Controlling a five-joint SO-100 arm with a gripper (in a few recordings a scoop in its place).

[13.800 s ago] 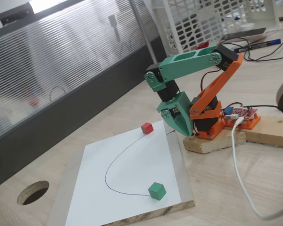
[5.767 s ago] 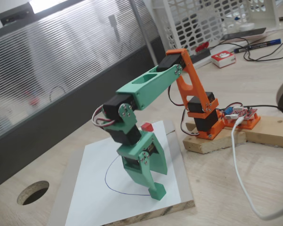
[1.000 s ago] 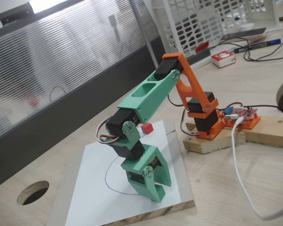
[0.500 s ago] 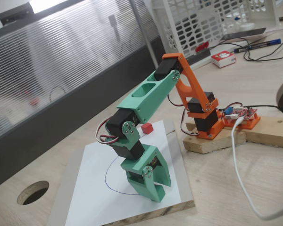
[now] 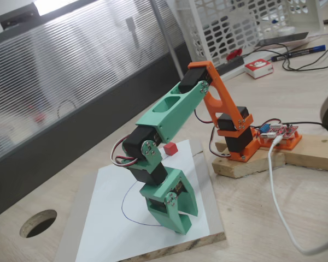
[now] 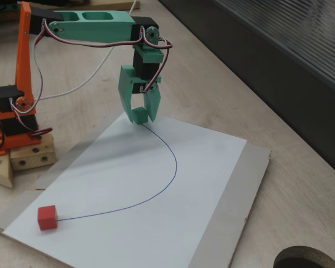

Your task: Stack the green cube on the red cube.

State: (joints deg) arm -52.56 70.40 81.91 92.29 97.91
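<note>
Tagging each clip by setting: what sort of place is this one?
Probably an office or hobby workbench: a wooden desk, a white plastic basket, pens and loose cables beside the arm.

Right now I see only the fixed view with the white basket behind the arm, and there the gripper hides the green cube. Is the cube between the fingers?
Observer: Yes. In a fixed view the green cube sits between the fingers of the gripper, which is still part open around it.
Operator: Is it lifted off the paper?
Observer: No. Its bottom is right at one end of the drawn blue line, on the white paper.
Operator: Is the way to the red cube free?
Observer: The red cube stands alone at the line's other end, with nothing on the paper between.
</note>
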